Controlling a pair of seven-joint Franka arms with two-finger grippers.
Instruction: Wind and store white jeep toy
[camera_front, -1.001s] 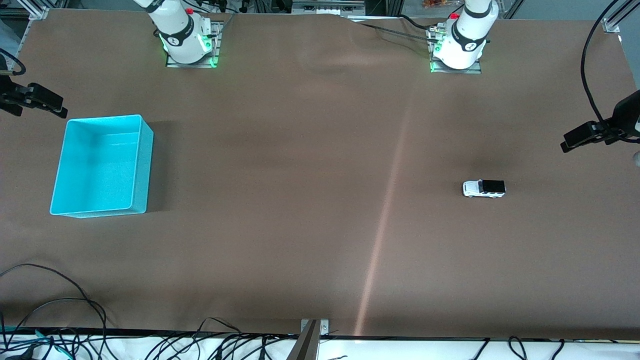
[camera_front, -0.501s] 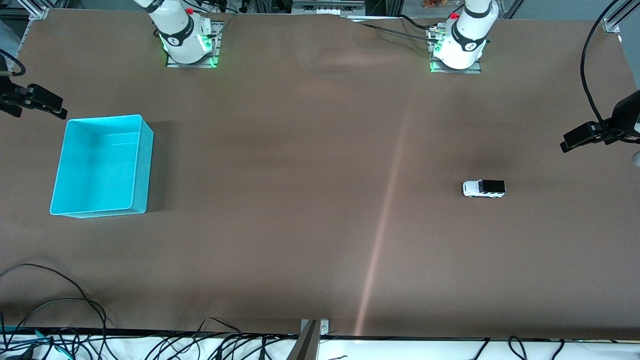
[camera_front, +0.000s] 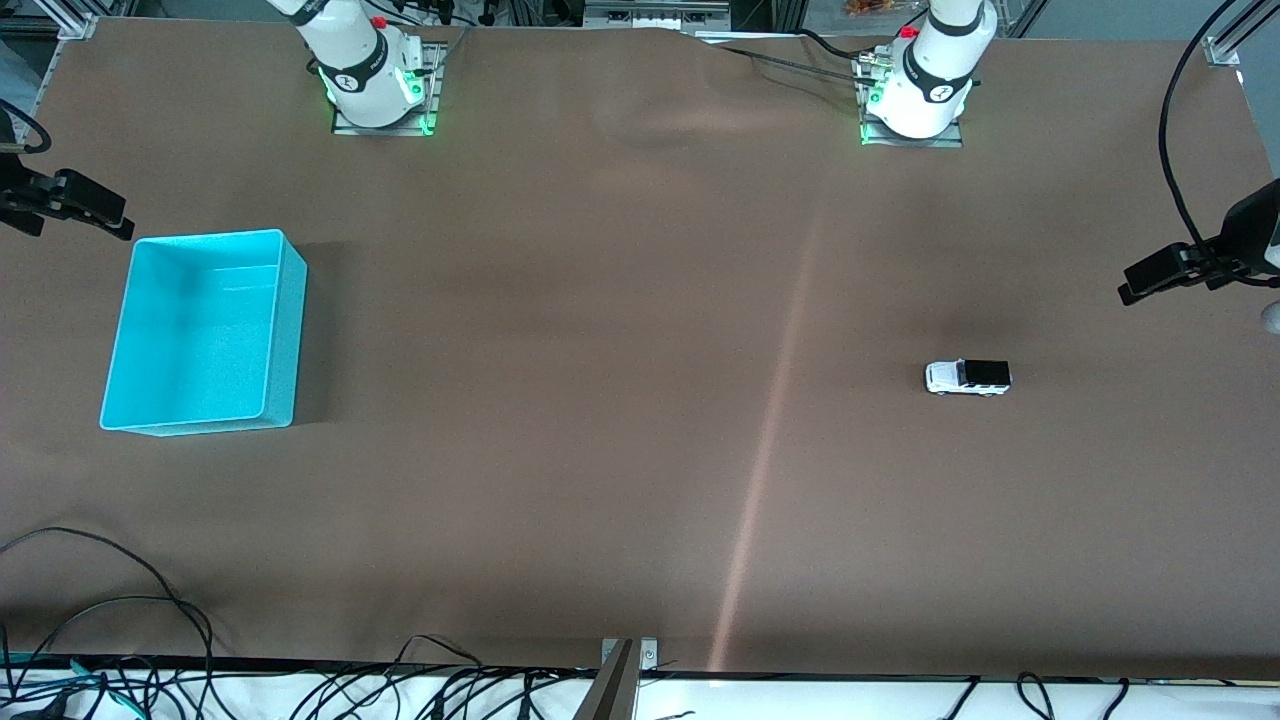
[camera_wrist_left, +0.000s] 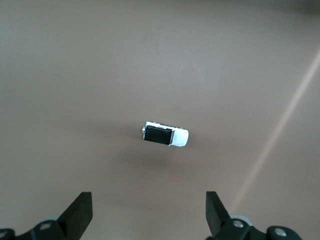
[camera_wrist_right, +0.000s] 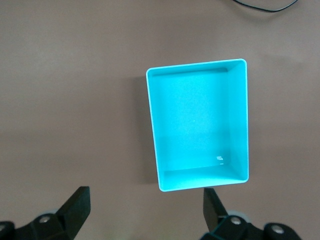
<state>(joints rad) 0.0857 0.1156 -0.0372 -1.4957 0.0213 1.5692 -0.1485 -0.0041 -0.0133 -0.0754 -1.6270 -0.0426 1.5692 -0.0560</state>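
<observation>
The white jeep toy (camera_front: 967, 377), with a black roof, stands on its wheels on the brown table toward the left arm's end. It also shows in the left wrist view (camera_wrist_left: 165, 134). My left gripper (camera_wrist_left: 148, 207) is open and empty, high above the table beside the jeep, and shows at the front view's edge (camera_front: 1140, 285). The turquoise bin (camera_front: 205, 330) stands empty toward the right arm's end and also shows in the right wrist view (camera_wrist_right: 197, 131). My right gripper (camera_wrist_right: 145, 202) is open and empty, high up beside the bin, at the front view's other edge (camera_front: 110, 215).
Loose black cables (camera_front: 120, 620) lie along the table's edge nearest the front camera. A pale streak of light (camera_front: 770, 440) crosses the brown mat between the bin and the jeep. Both arm bases (camera_front: 375, 85) stand at the edge farthest from the camera.
My left gripper has not moved. The jeep and the bin have not moved.
</observation>
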